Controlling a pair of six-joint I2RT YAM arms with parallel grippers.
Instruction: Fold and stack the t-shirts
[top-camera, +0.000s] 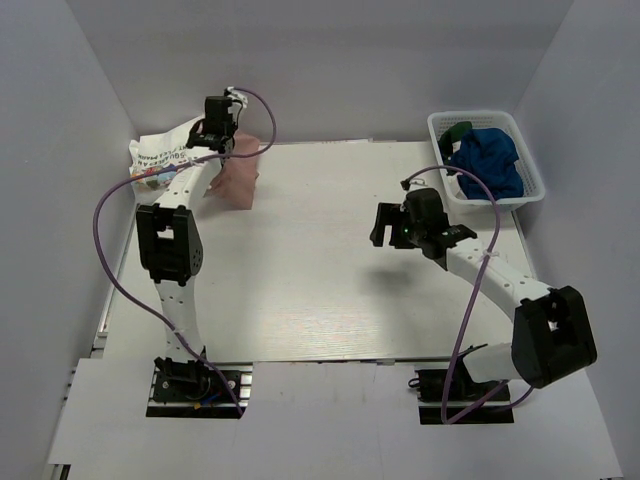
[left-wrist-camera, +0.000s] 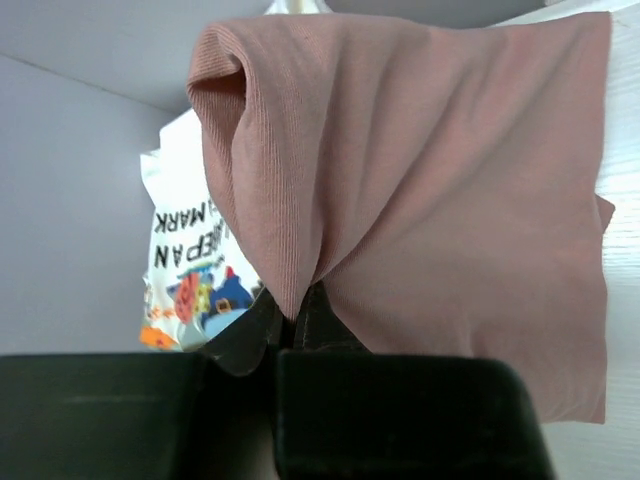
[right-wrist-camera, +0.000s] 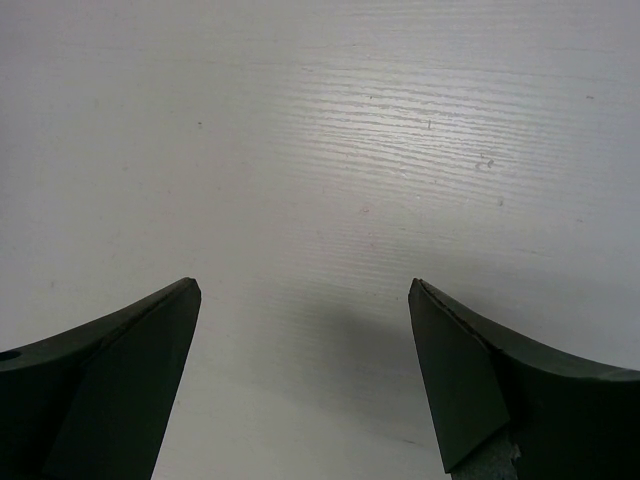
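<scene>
Left wrist view: the pink t-shirt (left-wrist-camera: 430, 190) is seen pinched in the clamped left gripper (left-wrist-camera: 293, 325) and draped beyond it, a white printed t-shirt (left-wrist-camera: 185, 250) is noted just behind it, and the right gripper (right-wrist-camera: 305, 295) is held with jaws spread wide over the table (right-wrist-camera: 330, 130).

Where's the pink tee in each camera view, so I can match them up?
Top external: far left, the pink tee held by the left gripper.
Left wrist: fills the centre and right, pinched at the fingertips.
Right wrist: not in it; only bare table.
Shared landmark: the white printed tee, just left of it in both views.
</scene>
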